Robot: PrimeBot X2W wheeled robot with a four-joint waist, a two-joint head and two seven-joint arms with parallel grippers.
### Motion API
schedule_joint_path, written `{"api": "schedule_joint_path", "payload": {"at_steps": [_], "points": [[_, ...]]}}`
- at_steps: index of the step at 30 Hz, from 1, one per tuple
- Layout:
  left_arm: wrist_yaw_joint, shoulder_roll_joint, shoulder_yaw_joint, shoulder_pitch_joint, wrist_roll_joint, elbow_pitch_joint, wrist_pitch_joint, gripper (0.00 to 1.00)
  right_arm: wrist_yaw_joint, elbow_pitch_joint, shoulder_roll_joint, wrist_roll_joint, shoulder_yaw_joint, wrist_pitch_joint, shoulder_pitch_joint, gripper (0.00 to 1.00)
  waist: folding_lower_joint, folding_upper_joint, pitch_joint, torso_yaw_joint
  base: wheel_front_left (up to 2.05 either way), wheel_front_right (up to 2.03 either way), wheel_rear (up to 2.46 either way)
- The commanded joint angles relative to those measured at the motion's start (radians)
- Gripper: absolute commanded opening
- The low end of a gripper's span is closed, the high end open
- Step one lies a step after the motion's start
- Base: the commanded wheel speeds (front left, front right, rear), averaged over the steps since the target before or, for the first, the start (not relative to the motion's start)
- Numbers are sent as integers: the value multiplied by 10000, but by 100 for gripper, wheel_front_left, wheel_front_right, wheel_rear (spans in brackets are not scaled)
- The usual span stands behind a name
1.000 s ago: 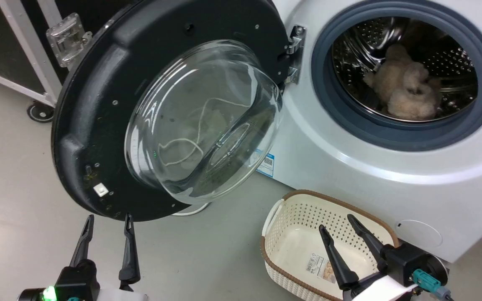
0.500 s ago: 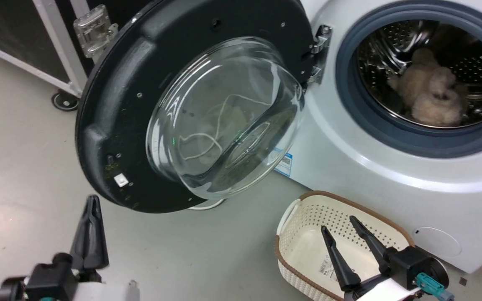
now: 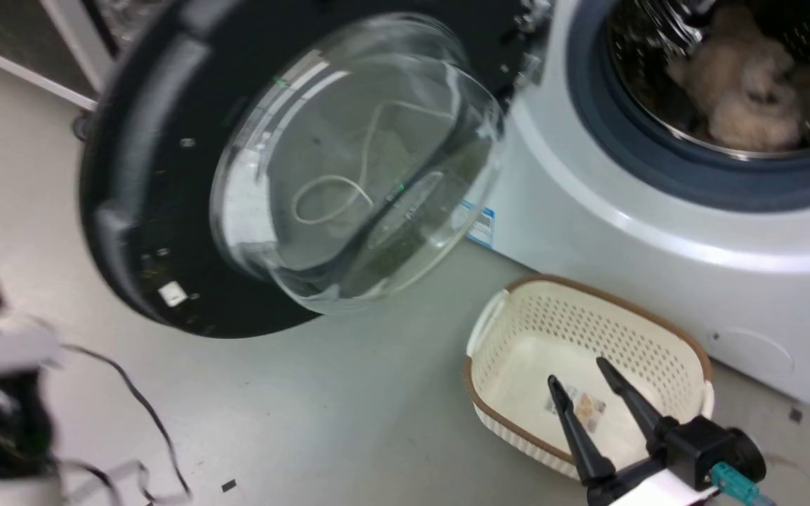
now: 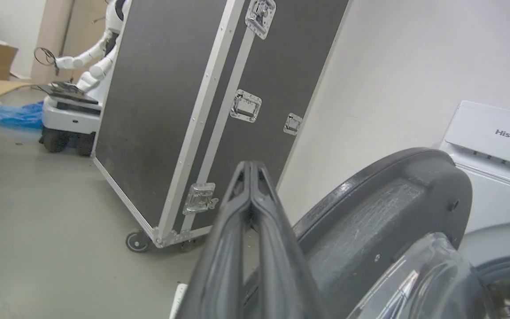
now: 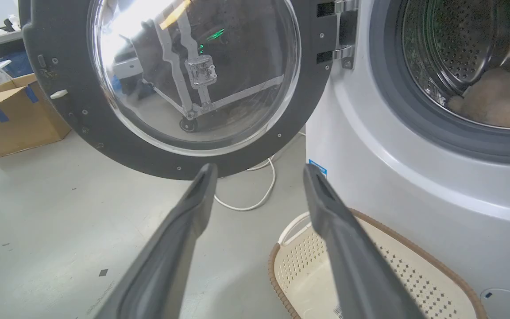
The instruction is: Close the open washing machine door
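Now the washing machine door (image 3: 292,176) hangs wide open, left jaws together, right jaws apart.

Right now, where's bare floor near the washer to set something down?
Free: grey floor bounded by the washing machine door, the laundry basket and the black cable; also floor beside the flight case. Crowded: the basket sits close by the washing machine with the right pincer over it; a white cord lies under the door.
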Motion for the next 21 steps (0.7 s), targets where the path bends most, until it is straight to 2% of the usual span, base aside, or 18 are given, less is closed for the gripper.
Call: {"api": "schedule_joint_path", "payload": {"at_steps": [1,7,11,12,17,21], "points": [[-66,194,159,-344,-370,176,217,0,8,-25,-105,54,-2,-82,-170,100,-2,-1,334,-360,0,0,0],[-54,1032,1253,-1699,-3140,2032,2651,0,8,-87,-280,192,-94,-82,-401,100,-2,-1,749,-894,0,0,0],[239,1344,1703,-2365,-4600,3110,4266,0,8,-109,-423,247,-50,-82,-504,100,-2,-1,901,-1083,0,0,0],[449,1532,1928,-2681,-5452,3691,5335,0,8,-94,-460,280,-41,-82,-568,100,-2,-1,953,-1173,0,0,0],[466,1667,1973,-2655,-6568,4048,7113,0,8,-92,-465,310,-60,-82,-625,100,-2,-1,979,-1223,0,0,0],[308,1442,1780,-2233,-7443,3672,8599,0,8,-24,-403,329,-125,-82,-586,100,-2,-1,805,-1207,0,0,0]]}}
